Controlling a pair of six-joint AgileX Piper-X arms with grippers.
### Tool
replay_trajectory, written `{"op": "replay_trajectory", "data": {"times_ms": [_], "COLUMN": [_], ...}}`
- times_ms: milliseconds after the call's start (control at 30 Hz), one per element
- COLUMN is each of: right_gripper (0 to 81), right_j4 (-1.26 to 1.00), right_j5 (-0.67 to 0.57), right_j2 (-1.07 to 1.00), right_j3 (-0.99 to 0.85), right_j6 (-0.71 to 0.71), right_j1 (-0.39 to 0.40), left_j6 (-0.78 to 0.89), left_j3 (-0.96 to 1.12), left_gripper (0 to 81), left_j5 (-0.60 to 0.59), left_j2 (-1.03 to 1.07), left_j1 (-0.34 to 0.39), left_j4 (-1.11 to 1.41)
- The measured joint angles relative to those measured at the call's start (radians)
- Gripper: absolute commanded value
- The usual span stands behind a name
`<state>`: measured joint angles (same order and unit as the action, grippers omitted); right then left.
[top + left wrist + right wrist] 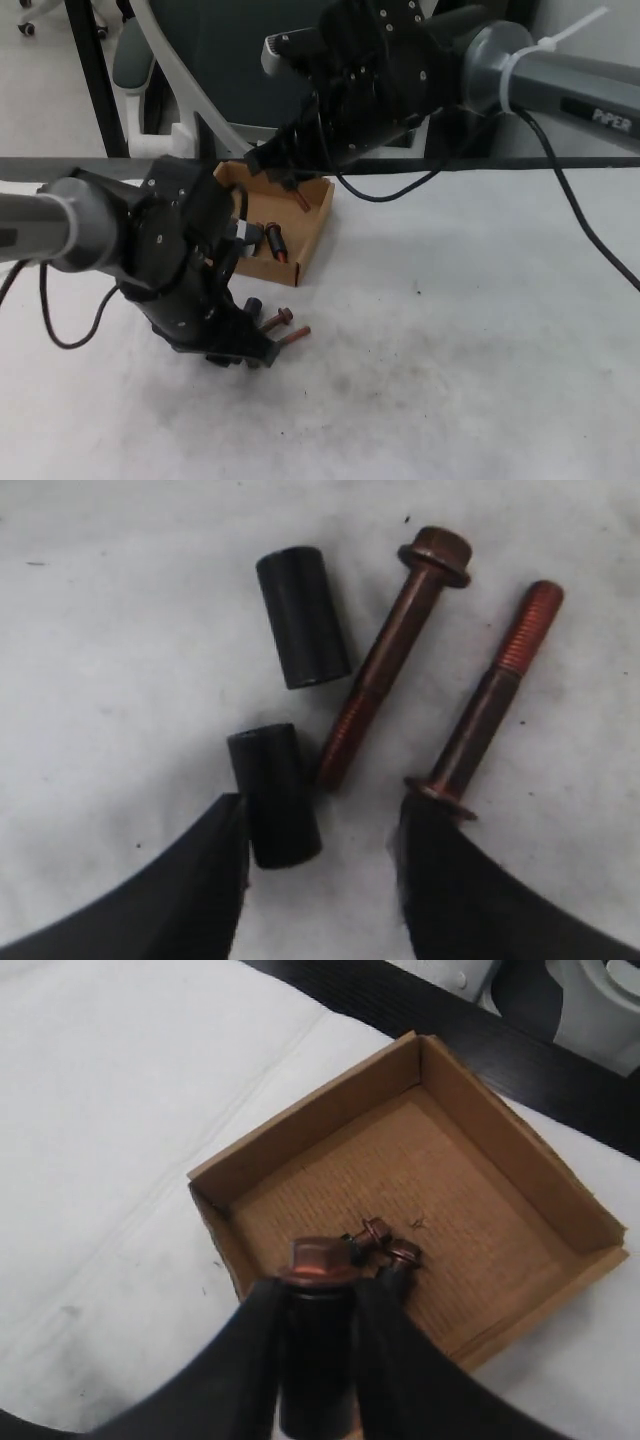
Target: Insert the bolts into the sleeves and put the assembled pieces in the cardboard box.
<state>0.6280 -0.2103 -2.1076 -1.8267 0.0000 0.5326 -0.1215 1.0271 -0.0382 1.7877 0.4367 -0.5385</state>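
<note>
Black sleeve point(318, 1370) with bolt point(318, 1263) sits clamped in right gripper point(316, 1300) above cardboard box point(520, 1150)

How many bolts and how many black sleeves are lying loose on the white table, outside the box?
Loose bolts: 2
Loose sleeves: 2
Total: 4
</note>
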Motion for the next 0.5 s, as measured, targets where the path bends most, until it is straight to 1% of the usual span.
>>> {"op": "replay_trajectory", "data": {"times_ms": [133, 333, 400, 500], "right_gripper": [0.3, 0.3, 0.3, 0.3], "right_j4": [0.024, 0.038, 0.038, 0.029], "right_j5": [-0.002, -0.005, -0.005, -0.005], "right_j2": [-0.042, -0.079, -0.079, -0.079], "right_j3": [-0.044, -0.076, -0.078, -0.086], "right_j6": [0.000, -0.029, -0.039, -0.044], "right_j1": [-0.010, -0.012, -0.012, -0.014], "left_j6": [-0.026, -0.045, -0.051, -0.054], "left_j3": [0.025, 0.048, 0.054, 0.057], "left_gripper": [44.7, 44.5, 41.3, 28.4], "left_j5": [0.038, 0.044, 0.044, 0.046], "left_j2": [0.039, 0.046, 0.046, 0.046], "left_j1": [0.000, -0.012, -0.016, -0.017], "left_j4": [0.000, 0.016, 0.029, 0.041]}}
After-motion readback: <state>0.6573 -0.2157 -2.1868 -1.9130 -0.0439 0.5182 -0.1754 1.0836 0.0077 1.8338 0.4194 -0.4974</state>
